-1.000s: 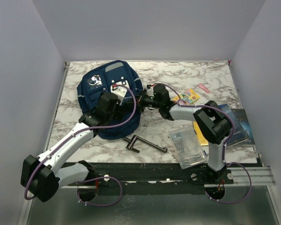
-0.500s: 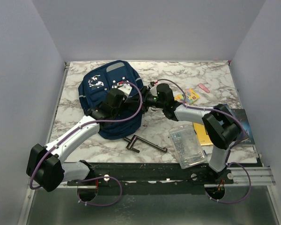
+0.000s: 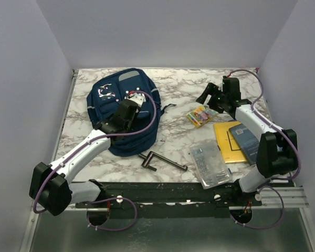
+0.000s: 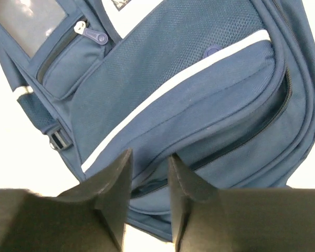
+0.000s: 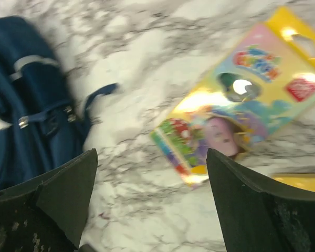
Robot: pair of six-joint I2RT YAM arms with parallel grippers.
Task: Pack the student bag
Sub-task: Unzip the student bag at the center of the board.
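Note:
The student bag (image 3: 102, 107), navy with light grey stripes, lies flat at the back left of the marble table. My left gripper (image 3: 135, 100) hovers over its right half. In the left wrist view this gripper (image 4: 149, 157) points down at the bag (image 4: 199, 89), just above a dark zipper seam, its jaws a narrow gap apart with nothing pinched between them. My right gripper (image 3: 206, 96) is far to the right, above the table and wide open. In its own view the right gripper (image 5: 151, 157) frames bare marble, with the bag (image 5: 26, 121) to the left.
A colourful crayon pack (image 3: 202, 114) (image 5: 226, 126) lies just beyond the right gripper. A yellow book (image 3: 224, 136), a dark blue book (image 3: 247, 139) and a clear plastic case (image 3: 210, 164) lie at the front right. A dark crank-shaped metal tool (image 3: 160, 160) lies in front of the bag.
The right arm let go at the bag's right edge, opened and swung away to the back right. The left gripper stayed over the bag, closed, then parted slightly.

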